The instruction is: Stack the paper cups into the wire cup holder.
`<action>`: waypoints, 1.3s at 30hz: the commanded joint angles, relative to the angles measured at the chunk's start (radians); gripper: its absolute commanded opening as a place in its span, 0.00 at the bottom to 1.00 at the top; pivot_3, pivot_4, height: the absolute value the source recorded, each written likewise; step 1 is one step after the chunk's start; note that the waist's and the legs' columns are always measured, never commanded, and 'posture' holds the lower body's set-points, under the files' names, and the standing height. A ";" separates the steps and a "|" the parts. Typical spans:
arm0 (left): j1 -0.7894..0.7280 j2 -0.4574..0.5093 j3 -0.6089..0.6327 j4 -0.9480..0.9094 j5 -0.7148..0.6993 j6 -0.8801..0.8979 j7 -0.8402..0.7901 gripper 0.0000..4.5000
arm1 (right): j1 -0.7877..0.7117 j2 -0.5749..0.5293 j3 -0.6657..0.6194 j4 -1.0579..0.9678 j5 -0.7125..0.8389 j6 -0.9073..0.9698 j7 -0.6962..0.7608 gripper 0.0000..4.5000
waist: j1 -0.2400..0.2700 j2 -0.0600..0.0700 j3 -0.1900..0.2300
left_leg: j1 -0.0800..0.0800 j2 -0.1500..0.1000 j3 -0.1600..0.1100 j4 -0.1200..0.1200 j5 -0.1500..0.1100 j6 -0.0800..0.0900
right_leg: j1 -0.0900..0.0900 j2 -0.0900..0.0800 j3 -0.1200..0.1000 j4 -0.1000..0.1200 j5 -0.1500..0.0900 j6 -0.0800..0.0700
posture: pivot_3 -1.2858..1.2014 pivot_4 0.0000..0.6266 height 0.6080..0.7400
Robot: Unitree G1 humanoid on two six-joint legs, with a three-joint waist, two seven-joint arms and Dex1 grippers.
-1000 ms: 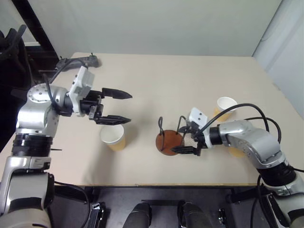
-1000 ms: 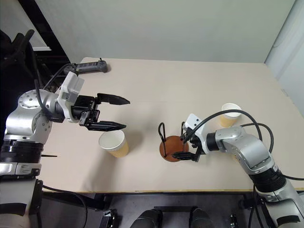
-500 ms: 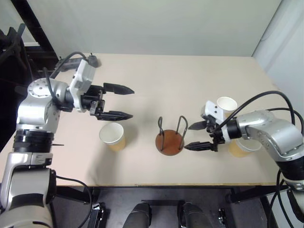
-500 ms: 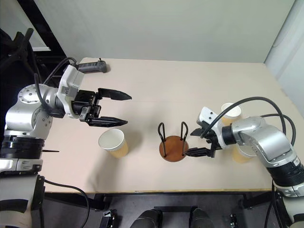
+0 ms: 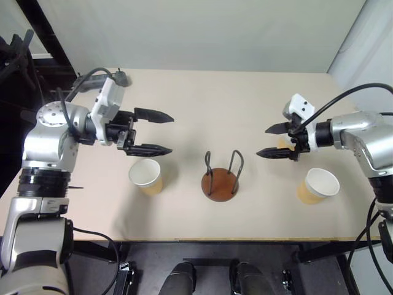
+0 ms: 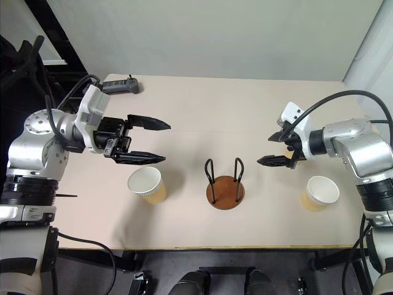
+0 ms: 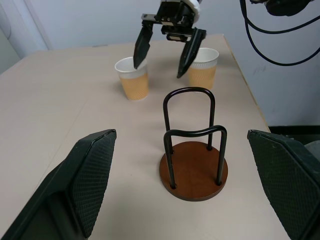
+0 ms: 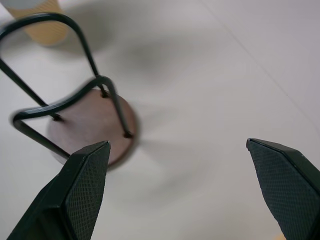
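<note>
L gripper (image 5: 161, 132): fingers spread wide, empty, above table (image 5: 202, 98) nr left edge. Paper cup 1 (image 5: 146, 176): upright, just below it, toward front edge. Wire cup holder (image 5: 220, 178): mid-table nr front edge, no cup in it. R gripper (image 5: 272, 140): jaws apart, empty, hanging above cup 2 (image 7: 134, 78). Cup 3 (image 5: 319, 185): upright, front-right corner area.

Even, bright overhead light; soft shadows on table (image 5: 245, 98) beside each obj. Right wrist view motion-blurred, approx.; other views sharp.
</note>
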 commanded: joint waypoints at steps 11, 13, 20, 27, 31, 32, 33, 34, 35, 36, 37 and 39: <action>-0.031 0.007 -0.008 0.021 -0.009 -0.039 -0.040 1.00 | -0.131 -0.039 0.084 0.283 -0.358 -0.436 0.024 1.00 | 0.000 0.000 0.000 | 0.001 0.000 0.000 0.000 0.000 0.000 | 0.000 0.000 0.000 0.001 0.001 0.000 | 0.52 0.24 1.00; -0.034 0.005 -0.007 0.020 -0.007 -0.036 -0.040 1.00 | -0.130 -0.042 0.093 0.305 -0.388 -0.488 0.050 1.00 | 0.000 0.000 0.000 | 0.001 0.000 0.000 0.000 0.000 0.000 | 0.000 -0.001 0.000 0.001 0.001 0.000 | 0.52 0.24 1.00; -0.042 -0.004 -0.002 0.021 -0.001 -0.032 -0.040 1.00 | -0.114 -0.045 0.114 0.361 -0.489 -0.652 0.099 1.00 | 0.000 0.000 0.000 | 0.001 0.000 0.000 0.000 -0.001 0.000 | 0.000 -0.001 0.000 0.001 0.001 0.000 | 0.52 0.24 1.00; -0.049 -0.009 -0.005 0.026 0.001 -0.033 -0.040 1.00 | -0.167 -0.001 0.143 0.492 -0.601 -0.803 0.078 1.00 | -0.001 0.000 0.000 | 0.001 0.001 0.001 0.000 0.000 0.000 | 0.000 -0.001 0.000 0.000 0.004 0.000 | 0.52 0.24 1.00; -0.045 -0.006 -0.005 0.025 -0.003 -0.035 -0.040 1.00 | -0.200 0.024 0.146 0.569 -0.640 -0.857 0.075 1.00 | -0.002 0.000 0.000 | 0.002 0.001 0.002 0.000 0.000 0.000 | 0.000 -0.001 0.000 0.000 0.005 -0.001 | 0.52 0.24 1.00; -0.042 -0.004 -0.004 0.026 -0.005 -0.037 -0.040 1.00 | -0.210 0.032 0.146 0.591 -0.648 -0.868 0.074 1.00 | -0.002 0.000 0.000 | 0.002 0.001 0.002 0.000 0.000 0.000 | 0.000 -0.001 -0.001 0.000 0.005 -0.001 | 0.52 0.24 1.00; -0.039 -0.003 -0.003 0.026 -0.007 -0.040 -0.040 1.00 | -0.220 0.039 0.147 0.611 -0.655 -0.878 0.073 1.00 | -0.002 0.000 0.000 | 0.002 0.001 0.002 0.000 0.000 0.000 | 0.000 -0.001 -0.001 0.000 0.005 -0.001 | 0.52 0.24 1.00; -0.036 -0.002 -0.002 0.025 -0.008 -0.042 -0.040 1.00 | -0.230 0.046 0.147 0.629 -0.662 -0.888 0.070 1.00 | -0.002 0.000 0.000 | 0.002 0.001 0.002 0.000 0.000 0.000 | 0.000 -0.001 -0.001 0.000 0.005 -0.001 | 0.52 0.24 1.00; -0.033 -0.002 -0.001 0.024 -0.009 -0.043 -0.040 1.00 | -0.237 0.051 0.147 0.644 -0.668 -0.896 0.069 1.00 | -0.002 0.000 0.000 | 0.002 0.001 0.002 0.000 0.000 0.000 | 0.000 -0.001 -0.001 0.000 0.005 -0.002 | 0.52 0.24 1.00; -0.029 -0.002 -0.001 0.021 -0.012 -0.042 -0.040 1.00 | -0.245 0.056 0.146 0.658 -0.674 -0.904 0.069 1.00 | -0.002 0.000 0.000 | 0.002 0.001 0.002 0.000 0.000 0.000 | -0.001 -0.001 -0.001 0.000 0.005 -0.002 | 0.52 0.24 1.00; -0.025 -0.002 -0.001 0.017 -0.015 -0.040 -0.040 1.00 | -0.250 0.060 0.144 0.670 -0.678 -0.911 0.069 1.00 | -0.002 0.000 0.000 | 0.002 0.001 0.002 0.000 0.000 0.000 | -0.001 -0.001 -0.001 0.000 0.005 -0.002 | 0.52 0.24 1.00; -0.022 -0.002 -0.002 0.009 -0.019 -0.036 -0.040 1.00 | -0.257 0.065 0.142 0.685 -0.685 -0.922 0.071 1.00 | -0.001 0.000 0.000 | 0.002 0.001 0.002 0.000 0.000 0.000 | -0.001 -0.001 -0.001 0.000 0.005 -0.002 | 0.52 0.24 1.00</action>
